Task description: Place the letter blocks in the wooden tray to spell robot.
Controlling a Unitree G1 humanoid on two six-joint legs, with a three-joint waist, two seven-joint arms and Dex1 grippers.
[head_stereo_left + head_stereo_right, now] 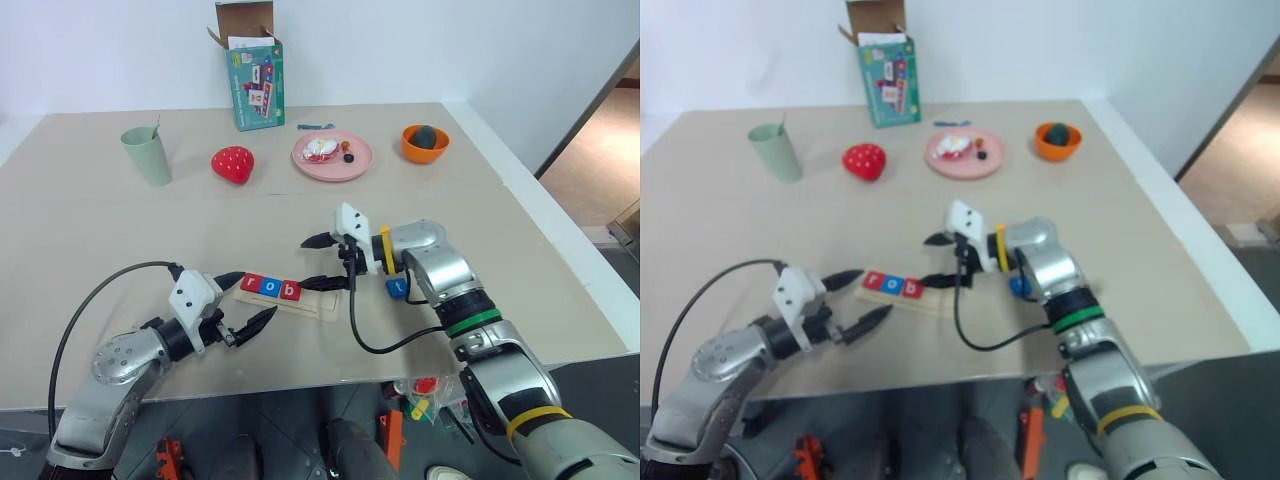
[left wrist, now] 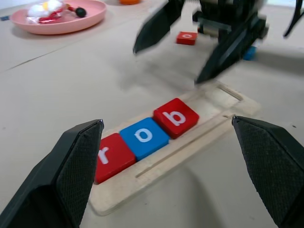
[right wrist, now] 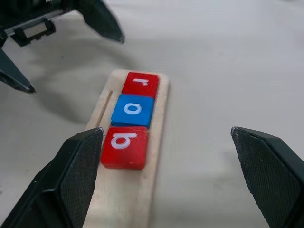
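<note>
The right gripper (image 1: 326,262) is held spread wide and empty just above the bare end of the wooden tray (image 1: 322,302). The left gripper (image 1: 252,298), likewise spread and empty, is positioned at the tray's opposite end. Red r (image 3: 140,84), blue o (image 3: 132,110) and red b (image 3: 125,145) are seated in the groove. A blue t block (image 1: 397,288) and a red o block (image 2: 186,37) are left on the table (image 1: 100,230) beside the right gripper.

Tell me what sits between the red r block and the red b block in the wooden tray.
A blue o block sits between the red r block and the red b block, touching both, in the wooden tray; the left wrist view shows it.
</note>
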